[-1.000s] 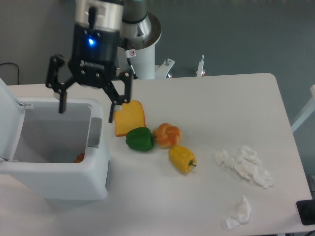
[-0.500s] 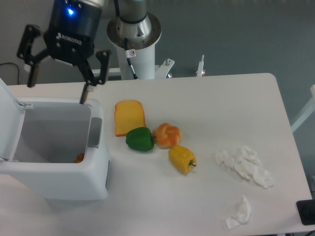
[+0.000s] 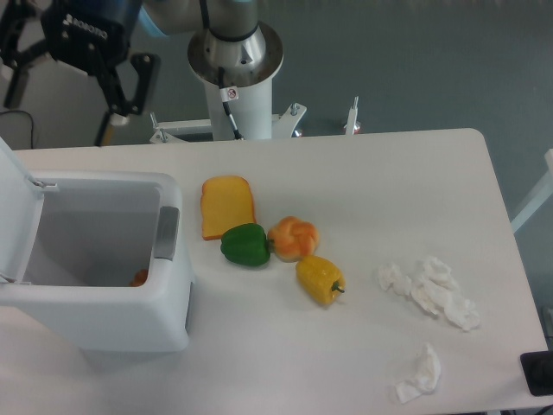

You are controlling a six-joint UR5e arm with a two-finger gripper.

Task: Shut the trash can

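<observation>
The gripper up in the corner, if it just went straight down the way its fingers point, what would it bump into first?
The gripper points down, open and empty. Straight down it would probably meet the trash can, near its back rim or the raised lid. Depth is unclear from this one view, so it might land on the table behind it.

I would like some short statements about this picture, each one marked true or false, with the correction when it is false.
1. The trash can has its lid open. True.
2. The end effector is holding the green pepper. False: its fingers are spread and empty, high at the upper left, and the pepper lies on the table.
3. The slice of bread lies beside the trash can, on the table. True.
4. The yellow pepper is inside the trash can. False: it lies on the table, next to the bun.
5. Crumpled white tissues lie on the right part of the table. True.
</observation>
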